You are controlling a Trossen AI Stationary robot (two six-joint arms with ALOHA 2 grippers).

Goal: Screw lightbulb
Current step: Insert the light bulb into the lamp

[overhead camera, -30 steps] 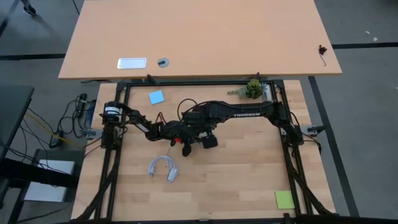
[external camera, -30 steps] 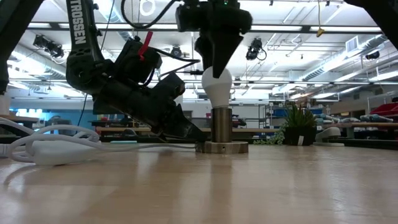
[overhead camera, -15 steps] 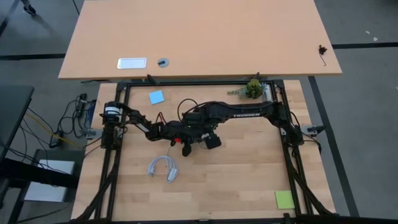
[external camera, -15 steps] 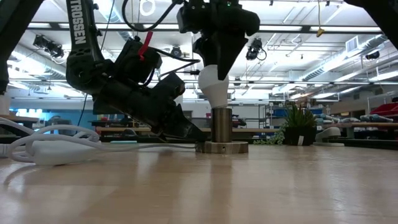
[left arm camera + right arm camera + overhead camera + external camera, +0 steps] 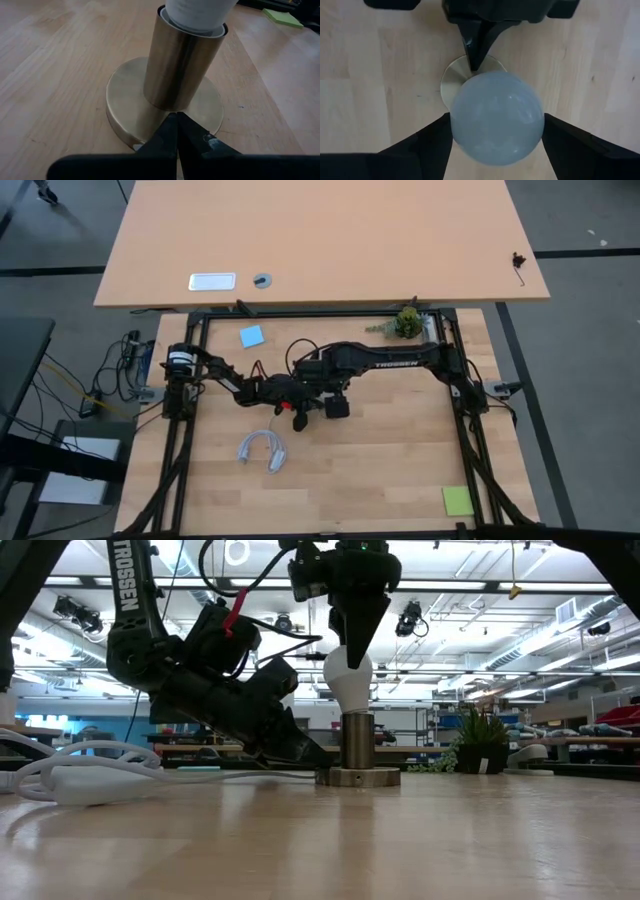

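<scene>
You see a matt, frosted white lightbulb point(image 5: 496, 117) seated in a smooth, brushed brass-toned metal socket point(image 5: 182, 65) on a pale, matt wood-grain table point(image 5: 55, 75).

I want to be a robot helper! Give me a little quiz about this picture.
1. True or false: the lightbulb lies flat on the table.
2. Which arm's pincer comes down from above, with fingers on both sides of the lightbulb?
3. The left pincer is shut. What does its tip meet? A) the brass base B) a sticky note C) the plant

Key:
1. False. It stands upright in the brass socket tube.
2. The right pincer.
3. A.
</scene>
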